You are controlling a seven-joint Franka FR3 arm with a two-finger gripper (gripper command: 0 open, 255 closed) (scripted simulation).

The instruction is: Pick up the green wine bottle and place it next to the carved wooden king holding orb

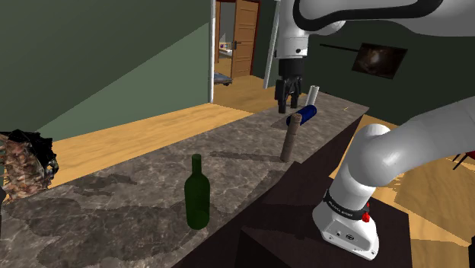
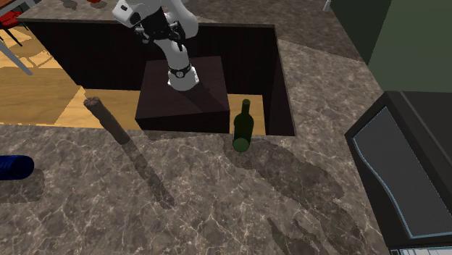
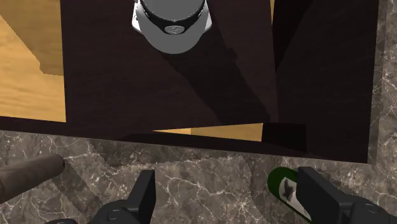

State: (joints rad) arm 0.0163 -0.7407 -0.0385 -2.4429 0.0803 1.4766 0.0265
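The green wine bottle (image 1: 198,194) stands upright on the marbled stone counter (image 1: 129,194), near the edge facing the stand. The brown carved king (image 1: 290,137) stands farther along that same edge. My gripper (image 1: 288,105) hangs open high above the counter, holding nothing. In the wrist view the bottle (image 3: 283,188) is seen from above, far below and just inside one of the spread fingers (image 3: 321,191); the king (image 3: 28,178) lies outside the other finger. In the second exterior view the bottle (image 2: 241,127) and the king (image 2: 109,119) stand well apart.
A blue cylinder (image 1: 304,114) lies on the counter beyond the king, a white tube (image 1: 313,94) behind it. The dark stand (image 2: 188,101) sits in the counter's recess. A dark appliance (image 2: 406,166) occupies the second exterior view's right. A mottled object (image 1: 23,164) sits at the shoulder view's left.
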